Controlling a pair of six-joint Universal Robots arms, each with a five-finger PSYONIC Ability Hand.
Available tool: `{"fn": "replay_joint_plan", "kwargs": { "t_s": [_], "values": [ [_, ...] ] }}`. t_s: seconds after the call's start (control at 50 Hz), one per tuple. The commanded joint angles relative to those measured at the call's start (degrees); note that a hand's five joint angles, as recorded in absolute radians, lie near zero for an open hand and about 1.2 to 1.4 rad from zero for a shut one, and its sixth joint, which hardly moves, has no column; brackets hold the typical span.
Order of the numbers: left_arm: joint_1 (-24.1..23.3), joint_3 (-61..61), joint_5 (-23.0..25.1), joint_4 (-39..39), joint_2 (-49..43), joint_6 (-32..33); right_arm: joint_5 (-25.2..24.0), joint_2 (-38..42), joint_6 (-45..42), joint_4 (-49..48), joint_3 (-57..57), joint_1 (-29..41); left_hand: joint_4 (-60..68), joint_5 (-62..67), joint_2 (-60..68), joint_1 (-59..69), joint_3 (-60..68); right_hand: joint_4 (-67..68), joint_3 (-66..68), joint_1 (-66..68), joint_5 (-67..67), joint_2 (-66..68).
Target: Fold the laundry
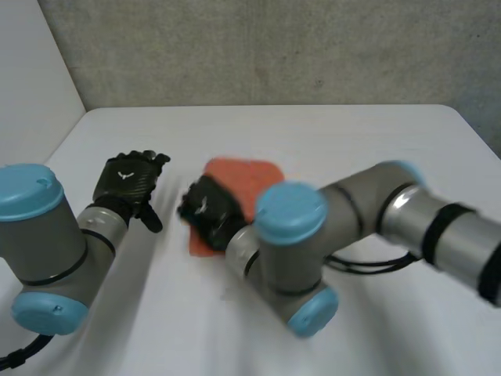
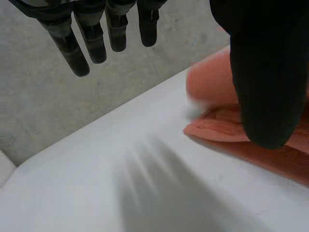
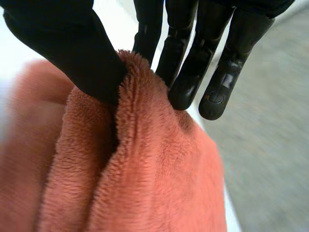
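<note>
White table (image 1: 352,141) runs back to a grey wall (image 1: 274,47). An orange cloth (image 1: 246,178) lies on the table, under and beyond the right hand.

The right hand (image 1: 210,207) is at the cloth's edge nearest the left hand. In its wrist view a raised ridge of the fleecy cloth is pinched between the thumb (image 3: 67,43) on one side and the fingers (image 3: 193,72) on the other. The fingers are nearly straight and close together, their tips pressed into the pile. The rest of the cloth spreads out below the palm.

The left hand (image 1: 127,182) is beside the right hand, apart from the cloth in the head view. Its fingers (image 2: 94,38) are straight, slightly spread and hold nothing, with bare table beneath the fingertips. Its thumb (image 2: 263,72) stands well away from the fingers, in front of the cloth's hemmed edge.
</note>
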Motion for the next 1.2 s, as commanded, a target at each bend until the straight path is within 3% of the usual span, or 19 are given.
{"fn": "replay_joint_plan", "kwargs": {
  "t_s": [0.02, 0.06, 0.12, 0.2, 0.28, 0.36, 0.5, 0.62, 0.7, 0.86, 1.04, 1.2],
  "values": [
    [0.9, 0.8, 0.2, 0.1, 0.2, -0.1, 3.7, 2.4, -2.2, -0.5, -0.4, 1.6, -1.0, -2.0, -0.7, -0.4, -1.6, -49.3, -48.6, -35.9, -47.3, -48.5],
    [0.9, 1.0, 0.3, 0.2, 0.2, -0.1, 7.1, 0.2, -0.3, -0.7, -0.4, 1.6, -0.8, -1.8, -0.5, -0.2, -1.4, -58.3, -57.6, -44.8, -56.3, -57.5],
    [0.4, 2.9, 0.6, 0.4, 0.2, -0.2, 9.0, -3.5, 4.6, -0.8, -0.1, 1.5, -0.8, -1.8, -0.5, -0.2, -1.4, -58.3, -57.6, -44.8, -56.3, -57.5],
    [-0.6, 6.0, 0.6, 0.5, -0.1, -0.6, 9.0, -9.6, 19.2, -0.5, 1.7, -1.2, -0.8, -1.8, -0.5, -0.2, -1.4, -58.3, -57.6, -44.8, -56.3, -57.5],
    [-3.3, 9.9, 0.6, 0.6, -0.9, -3.6, 7.3, -13.1, 36.1, -0.2, 4.7, -7.1, -0.3, -1.3, 0.0, 0.3, -0.9, -58.3, -57.6, -44.8, -56.3, -57.5],
    [-6.6, 14.3, 0.6, -0.3, -3.5, -8.5, 3.5, -13.0, 43.0, 1.4, 5.8, -10.8, 0.3, -0.6, 0.6, 1.0, -0.3, -58.3, -57.6, -44.8, -56.3, -57.5],
    [-10.1, 21.5, 0.6, -5.4, -12.7, -12.3, 1.4, -10.2, 44.7, 6.2, 4.0, -15.2, 0.4, -0.6, 0.6, 1.0, -0.3, -58.3, -57.6, -44.8, -56.3, -57.5],
    [-10.1, 25.6, -1.6, -11.0, -20.3, -12.6, 1.3, -1.4, 44.0, 12.7, -3.2, -15.7, 1.5, 0.5, 1.8, 2.1, 0.9, -58.3, -57.6, -44.8, -56.3, -57.5],
    [-9.3, 25.3, -5.5, -12.1, -21.2, -12.1, 0.9, 4.3, 43.5, 19.3, -9.1, -15.7, 0.9, -0.1, 1.1, 1.5, 0.2, -58.3, -57.6, -44.8, -56.3, -57.5],
    [-8.0, 23.5, -6.3, -14.9, -20.4, -10.9, 0.7, 7.4, 40.1, 26.6, -16.9, -15.6, 0.7, -0.3, 1.0, 1.3, 0.1, -58.3, -57.6, -44.8, -56.3, -57.5],
    [-8.4, 22.7, -5.2, -16.4, -9.6, -9.5, 1.3, -2.5, 40.9, 26.0, -15.7, -15.7, -1.7, -2.7, -1.4, -1.0, -2.3, -58.3, -57.6, -44.8, -56.3, -57.5],
    [-6.9, 24.5, -1.8, -18.0, 5.7, -10.2, 8.7, -21.8, 40.9, 17.0, -4.2, -20.1, -1.3, -2.3, -1.0, -0.7, -1.9, -58.3, -57.6, -44.8, -56.3, -57.5]
  ]
}}
